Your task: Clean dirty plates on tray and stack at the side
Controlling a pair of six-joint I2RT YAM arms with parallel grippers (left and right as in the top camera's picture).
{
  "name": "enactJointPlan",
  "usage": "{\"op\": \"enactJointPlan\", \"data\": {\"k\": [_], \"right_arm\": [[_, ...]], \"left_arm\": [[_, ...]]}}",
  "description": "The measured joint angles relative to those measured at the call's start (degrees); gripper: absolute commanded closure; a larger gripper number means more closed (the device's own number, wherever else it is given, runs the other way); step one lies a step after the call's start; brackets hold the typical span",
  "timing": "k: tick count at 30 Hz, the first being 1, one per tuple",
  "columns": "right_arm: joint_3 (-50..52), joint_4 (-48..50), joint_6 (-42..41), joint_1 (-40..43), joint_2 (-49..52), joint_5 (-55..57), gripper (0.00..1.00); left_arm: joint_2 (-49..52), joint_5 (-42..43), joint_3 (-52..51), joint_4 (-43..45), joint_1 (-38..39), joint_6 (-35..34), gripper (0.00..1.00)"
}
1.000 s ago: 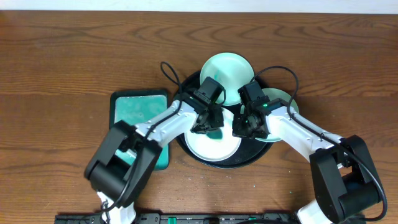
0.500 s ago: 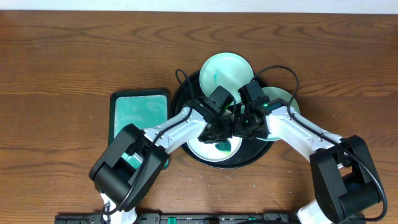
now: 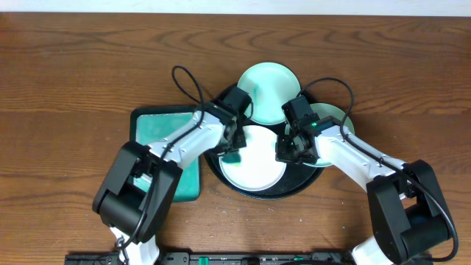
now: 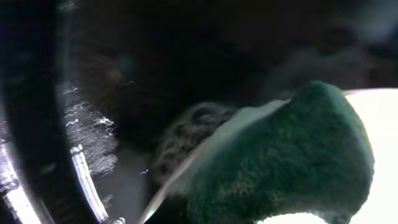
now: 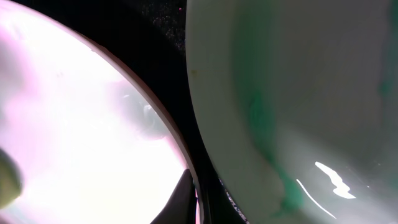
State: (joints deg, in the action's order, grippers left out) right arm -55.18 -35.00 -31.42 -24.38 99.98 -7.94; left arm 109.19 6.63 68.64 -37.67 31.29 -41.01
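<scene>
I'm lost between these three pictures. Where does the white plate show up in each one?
Overhead: the white plate lies mid-picture, in the black tray.
Left wrist: only a bright patch at the right edge, past the green sponge.
Right wrist: it fills the left half.
Shared landmark: the tray's black floor, beside the plate in every view.

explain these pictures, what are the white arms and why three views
Two robot arms at a wooden table, each ending in a two-finger gripper. The wide picture looks straight down; the close-ups come from wrist cameras. A round black tray carries three small plates: front plate clean white, back plate and right plate smeared teal. A green tray sits beside it. The left gripper holds a green sponge at the front plate's edge; the right gripper sits at its opposite rim, grip unclear.
</scene>
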Motion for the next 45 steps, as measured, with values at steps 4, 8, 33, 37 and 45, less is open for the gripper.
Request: {"op": "enactJointPlan", "data": {"k": [4, 8, 33, 37, 45], "right_arm": [[0.0, 0.02, -0.02, -0.02, 0.0, -0.24, 0.99], [0.0, 0.02, -0.02, -0.02, 0.0, -0.26, 0.99], [-3.8, -4.46, 5.35, -0.26, -1.01, 0.52, 0.99], [-9.25, -7.58, 9.64, -2.51, -7.34, 5.42, 0.99], [-17.25, 1.29, 16.59, -13.09, -15.91, 14.08, 0.99]], "left_arm": [[0.0, 0.5, 1.38, -5.68, -0.17, 1.31, 0.93], [-0.7, 2.75, 1.62, -8.55, -0.74, 5.35, 0.93], [-23.63, -9.94, -9.9, -13.92, -23.08, 14.14, 0.66], [-25.38, -8.04, -9.84, -14.51, -23.61, 14.75, 0.52], [-40.85, -6.21, -7.76, -15.78, -23.74, 15.34, 0.38]]}}
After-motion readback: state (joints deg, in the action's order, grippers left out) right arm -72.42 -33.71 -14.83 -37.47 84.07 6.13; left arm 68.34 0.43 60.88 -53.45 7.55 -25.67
